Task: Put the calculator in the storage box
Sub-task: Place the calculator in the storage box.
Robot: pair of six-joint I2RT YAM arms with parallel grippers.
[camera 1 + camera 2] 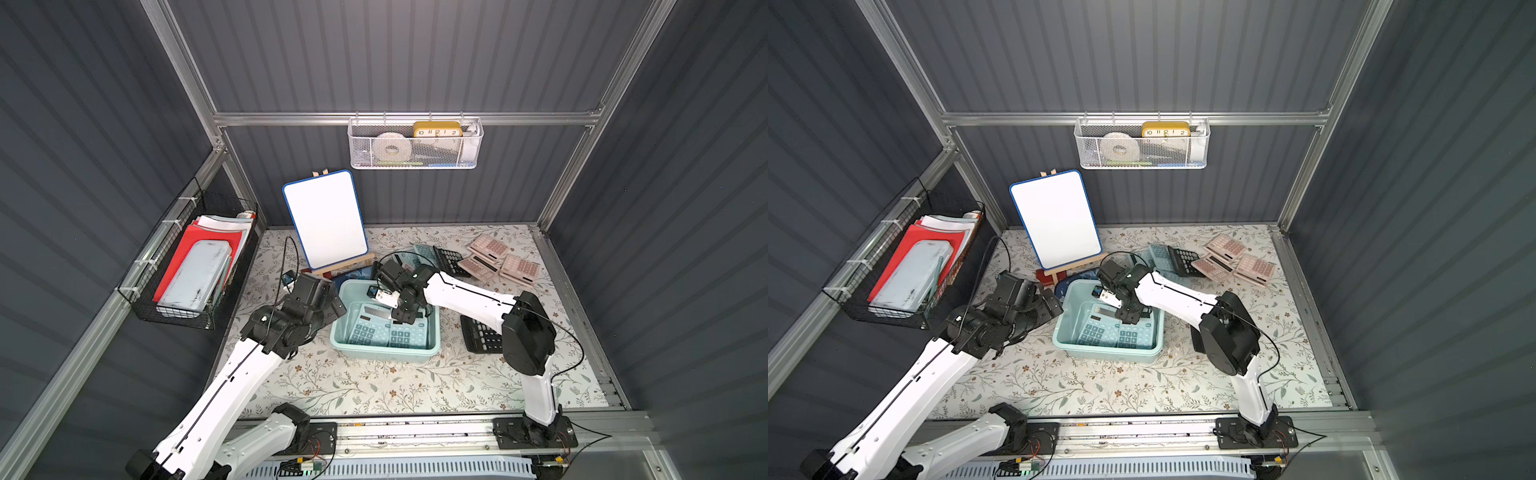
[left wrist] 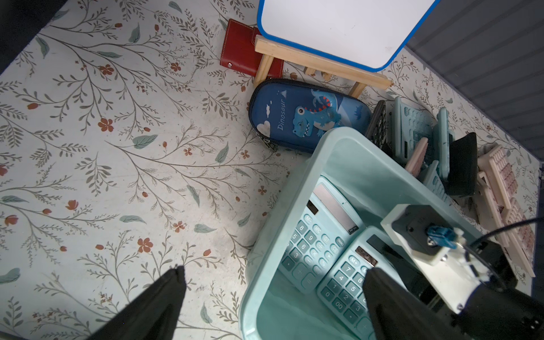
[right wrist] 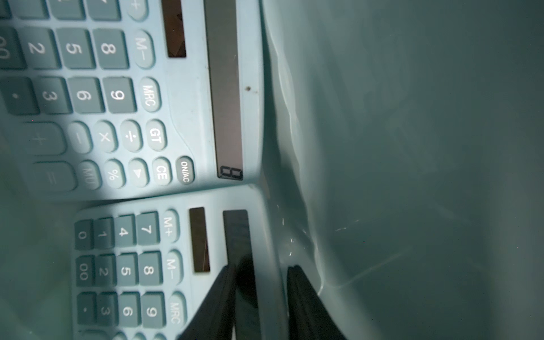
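The floral surface (image 1: 374, 386) spreads beneath both tools, and on it the storage box (image 1: 384, 353) stands just beside the left tool (image 2: 273, 270), whose fingers (image 2: 153, 303) stand spread wide apart in a released pose. The right tool (image 3: 262, 268) reaches down into that box, where we see the calculator (image 3: 132, 265) lying beside a second calculator (image 3: 97, 97), its display edge between this tool's fingers. We cannot tell whether that tool is clenched on it or clear of it.
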